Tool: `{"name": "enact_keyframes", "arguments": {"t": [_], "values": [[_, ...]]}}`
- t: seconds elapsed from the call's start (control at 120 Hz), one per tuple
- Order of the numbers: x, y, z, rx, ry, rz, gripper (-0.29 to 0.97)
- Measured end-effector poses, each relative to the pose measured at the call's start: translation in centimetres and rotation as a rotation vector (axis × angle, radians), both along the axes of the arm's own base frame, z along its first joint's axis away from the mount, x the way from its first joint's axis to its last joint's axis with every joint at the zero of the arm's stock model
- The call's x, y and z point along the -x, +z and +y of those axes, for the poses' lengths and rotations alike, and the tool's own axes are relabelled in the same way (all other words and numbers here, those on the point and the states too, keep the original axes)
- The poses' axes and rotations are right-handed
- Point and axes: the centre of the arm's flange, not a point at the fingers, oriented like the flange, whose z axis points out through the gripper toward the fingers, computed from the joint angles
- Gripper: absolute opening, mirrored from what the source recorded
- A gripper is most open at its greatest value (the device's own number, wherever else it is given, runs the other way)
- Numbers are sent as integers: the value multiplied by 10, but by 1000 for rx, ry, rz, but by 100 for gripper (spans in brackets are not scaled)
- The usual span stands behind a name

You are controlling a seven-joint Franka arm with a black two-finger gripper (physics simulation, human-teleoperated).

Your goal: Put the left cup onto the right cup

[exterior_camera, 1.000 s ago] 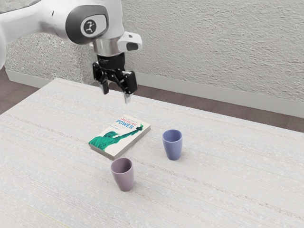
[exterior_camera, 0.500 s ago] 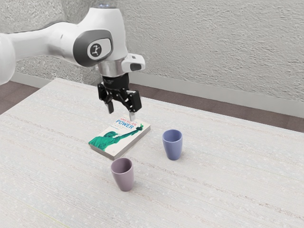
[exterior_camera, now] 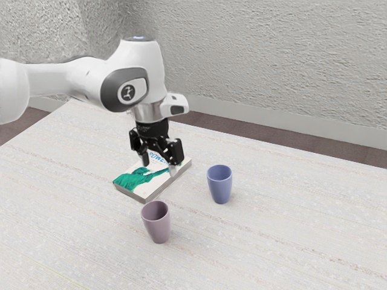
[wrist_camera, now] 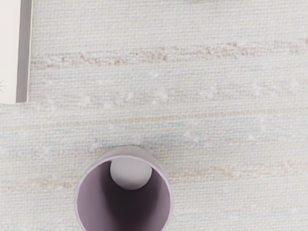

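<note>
Nearest the camera, the mauve cup (exterior_camera: 156, 221) (wrist_camera: 124, 192) stands upright on the table (exterior_camera: 290, 229) with bare surface all around it. The blue cup (exterior_camera: 219, 183) stands well apart, toward the exterior view's right. Left of the blue cup lies the book (exterior_camera: 140, 179) (wrist_camera: 13, 48), its near edge close to the mauve cup. The gripper (exterior_camera: 159, 167) hangs well above the mauve cup, fingers spread and empty. Since a second ago it has dropped from higher up; cups and book are unmoved.
</note>
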Motion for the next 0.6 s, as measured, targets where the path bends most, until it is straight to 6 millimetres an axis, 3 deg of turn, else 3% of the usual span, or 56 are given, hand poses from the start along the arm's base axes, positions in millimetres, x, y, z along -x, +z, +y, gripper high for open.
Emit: {"name": "enact_keyframes", "arguments": {"t": [0.6], "values": [[19, -62, -2, 21, 77, 22, 58]]}}
